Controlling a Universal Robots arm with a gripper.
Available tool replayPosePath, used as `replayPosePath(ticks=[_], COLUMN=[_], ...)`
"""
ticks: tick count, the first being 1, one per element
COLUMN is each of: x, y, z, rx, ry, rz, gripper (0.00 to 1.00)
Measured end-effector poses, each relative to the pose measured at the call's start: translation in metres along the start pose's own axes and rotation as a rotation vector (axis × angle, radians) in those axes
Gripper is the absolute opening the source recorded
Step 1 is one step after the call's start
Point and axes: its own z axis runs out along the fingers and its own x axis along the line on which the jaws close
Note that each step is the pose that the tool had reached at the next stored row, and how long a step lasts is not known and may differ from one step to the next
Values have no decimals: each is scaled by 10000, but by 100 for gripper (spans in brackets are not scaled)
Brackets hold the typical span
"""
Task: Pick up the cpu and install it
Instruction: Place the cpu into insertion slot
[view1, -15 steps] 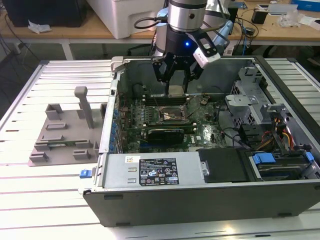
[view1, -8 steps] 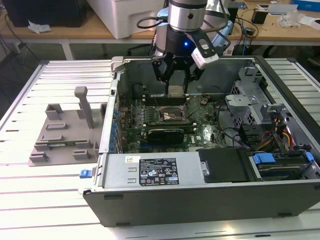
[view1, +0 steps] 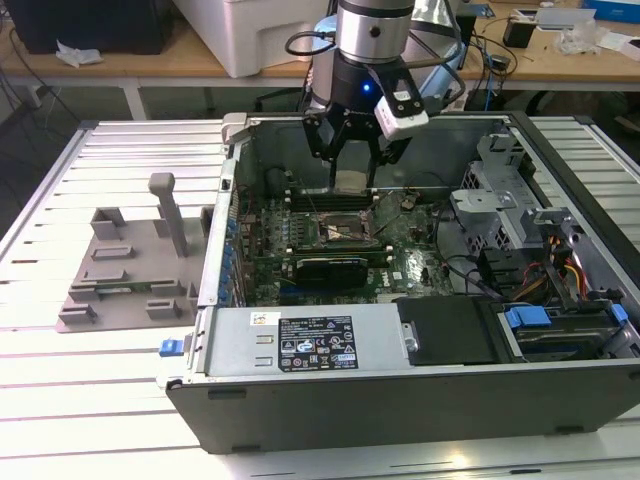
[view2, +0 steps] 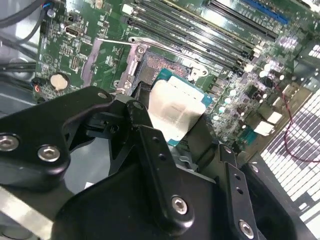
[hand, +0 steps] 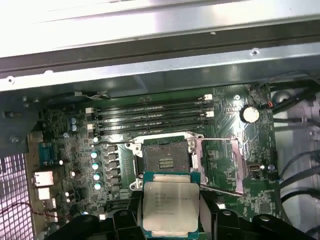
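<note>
just below cpu (hand: 170, 205), open socket (hand: 166, 161)

A pale slatted metal table (view1: 100, 390) carries an open computer case (view1: 400, 400), with a grey moulded fixture (view1: 130, 275) just beside it on the exterior view's left.

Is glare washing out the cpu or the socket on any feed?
Second wrist view: glare bleaches the top plate of the cpu nearly white. First wrist view: cpu evenly lit, open socket dark but visible. Exterior view: case interior shadowed, the cpu a pale patch in the gripper.
</note>
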Motion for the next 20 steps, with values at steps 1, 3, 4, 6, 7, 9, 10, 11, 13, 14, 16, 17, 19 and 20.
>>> replayPosePath(ticks=[1,3,4,6,7,9,10,11,13,14,16,17,19,20], x=[0,0,0,0,0,0,0,0,0,0,0,0,0,0], y=[0,1,1,0,1,0,1,0,0,0,1,0,1,1], z=[0,1,1,0,0,0,0,0,0,0,0,0,1,0], rx=[0,-10,-14,-17,-22,-29,-32,-36,-43,-48,-59,-63,-71,-73], ry=[1,5,5,8,9,12,13,14,16,18,22,23,26,27], rz=[296,653,764,989,1108,1385,1477,1602,1829,1995,2327,2461,2694,2778], gripper=[55,55,55,55,55,55,55,55,55,55,55,55,55,55])
